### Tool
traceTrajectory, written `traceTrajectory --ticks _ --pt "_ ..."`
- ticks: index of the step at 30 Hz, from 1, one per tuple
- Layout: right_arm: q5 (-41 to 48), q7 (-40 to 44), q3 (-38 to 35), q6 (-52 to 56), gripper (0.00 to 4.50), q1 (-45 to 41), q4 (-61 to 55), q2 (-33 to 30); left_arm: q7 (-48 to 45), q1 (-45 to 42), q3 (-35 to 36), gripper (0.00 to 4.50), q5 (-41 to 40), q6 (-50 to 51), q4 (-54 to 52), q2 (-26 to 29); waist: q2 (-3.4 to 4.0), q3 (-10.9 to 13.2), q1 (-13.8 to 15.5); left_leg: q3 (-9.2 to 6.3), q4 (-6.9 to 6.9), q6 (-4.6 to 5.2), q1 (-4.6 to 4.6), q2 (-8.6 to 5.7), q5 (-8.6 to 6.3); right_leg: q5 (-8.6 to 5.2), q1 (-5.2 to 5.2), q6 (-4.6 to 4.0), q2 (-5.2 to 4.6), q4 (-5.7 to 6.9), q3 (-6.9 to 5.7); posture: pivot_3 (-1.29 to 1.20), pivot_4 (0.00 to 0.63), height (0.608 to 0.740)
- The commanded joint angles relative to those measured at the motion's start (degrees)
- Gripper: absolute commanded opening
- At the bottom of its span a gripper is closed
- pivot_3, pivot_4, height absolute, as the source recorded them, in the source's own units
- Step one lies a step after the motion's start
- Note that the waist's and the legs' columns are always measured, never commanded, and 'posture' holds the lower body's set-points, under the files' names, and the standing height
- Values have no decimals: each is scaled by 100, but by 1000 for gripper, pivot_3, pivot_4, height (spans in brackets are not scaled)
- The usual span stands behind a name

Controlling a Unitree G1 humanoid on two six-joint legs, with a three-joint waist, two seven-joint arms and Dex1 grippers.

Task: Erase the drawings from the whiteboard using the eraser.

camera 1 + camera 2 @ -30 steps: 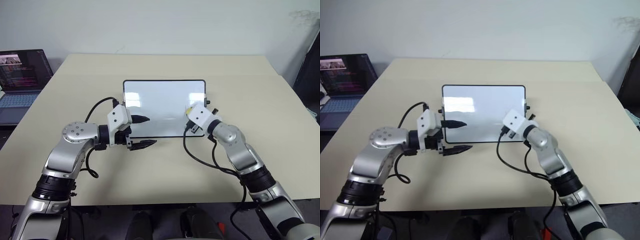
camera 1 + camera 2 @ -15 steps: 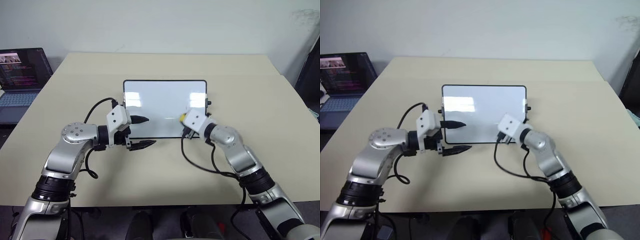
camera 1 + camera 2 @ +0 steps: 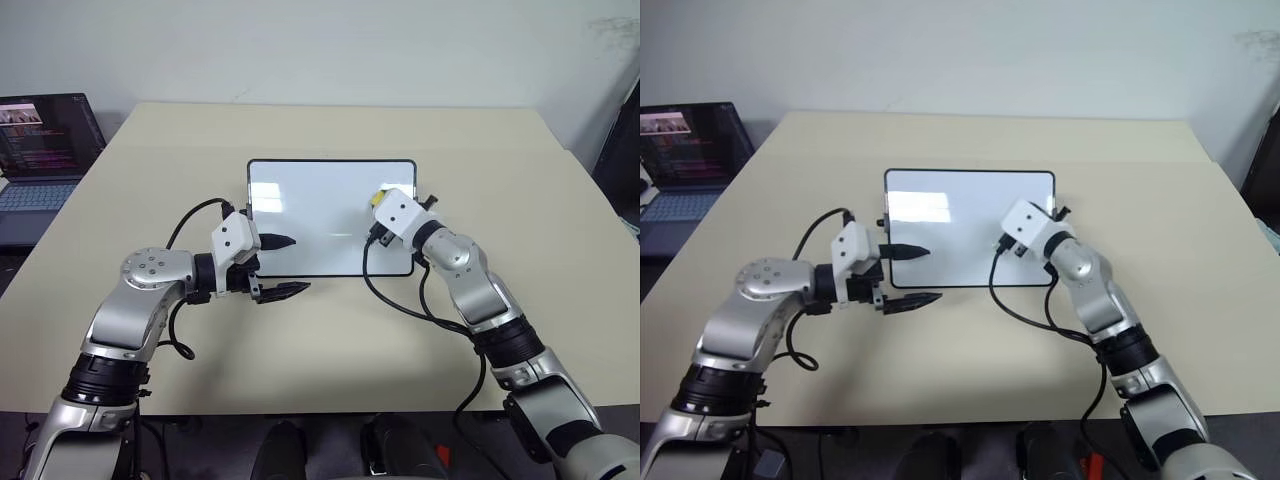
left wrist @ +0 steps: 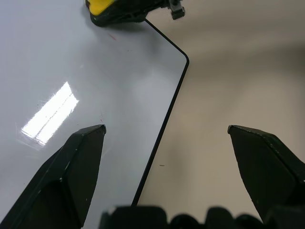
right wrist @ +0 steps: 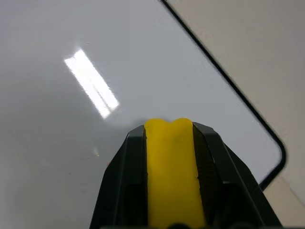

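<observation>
Both arms are built of rounded silver-grey metal segments joined by black ribbed rings. The left arm's elbow housing is a round silver cap with a ring of small dark screw holes. Each wrist ends in a boxy white block. A black cable loops loosely from each white block back along its forearm. The left pincer (image 3: pixel 284 265) carries 2 black, tapered, pointed fingers (image 4: pixel 78 160); the right pincer (image 5: pixel 169 138) also has black fingers.

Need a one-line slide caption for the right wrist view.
Right claw shut on the yellow eraser, held over the glossy whiteboard near its black-framed corner.
</observation>
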Motion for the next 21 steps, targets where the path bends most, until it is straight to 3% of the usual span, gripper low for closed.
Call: traceTrajectory --ticks 1,11,21 --pt "55 688 320 416 985 349 -274 -141 -6 -84 174 4500 -91 -47 -217 78 0 0 3 0 0 0 1 0 0 -4 2 6 0 0 -2 0 150 740" --pt "-203 -470 -157 -53 985 -141 106 16 -51 -143 161 4500 -79 -59 -174 68 2 2 4 4 10 1 13 -4 4 -11 5 22 0 16 0 0 150 740" --pt "-154 540 273 458 985 340 -178 -140 -45 -180 160 4500 -77 -63 -152 46 1 1 -3 1 3 1 5 -1 2 -11 4 22 0 4 0 0 150 740"
